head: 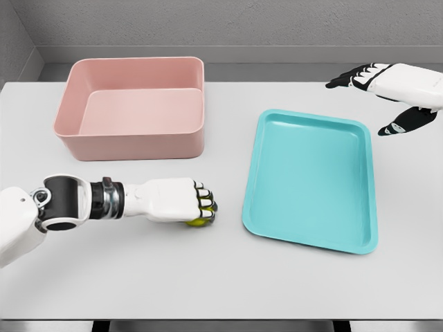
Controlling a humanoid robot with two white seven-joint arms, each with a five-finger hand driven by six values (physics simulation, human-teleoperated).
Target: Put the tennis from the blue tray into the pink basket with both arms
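Nearest the camera, the robot's white left hand (pixel 181 202) with black fingertips is reaching in from the lower left, its fingers clamped around a small yellow-green tennis ball (pixel 199 220), which is peeking out just below and between the curled fingertips, over the broad pale grey table (pixel 138 277).

The ball is already out of the shallow turquoise-blue plastic tray (pixel 311 180), which is lying empty to the right of those fingers, near but apart. So the carrying step is judged to be in hand: the ball is being held between tray and basket. The deep pink rectangular plastic basket (pixel 135 107) is standing beyond the knuckles, up and a little to the left, its inside bare.

The next move is probably calling for lifting the fist above the near wall of the basket, then opening only once the ball is over the floor inside.

The white right hand (pixel 387 93) is hovering past the tray's far right corner, fingers spread and holding nothing.

No brand, label or writing is showing on anything.
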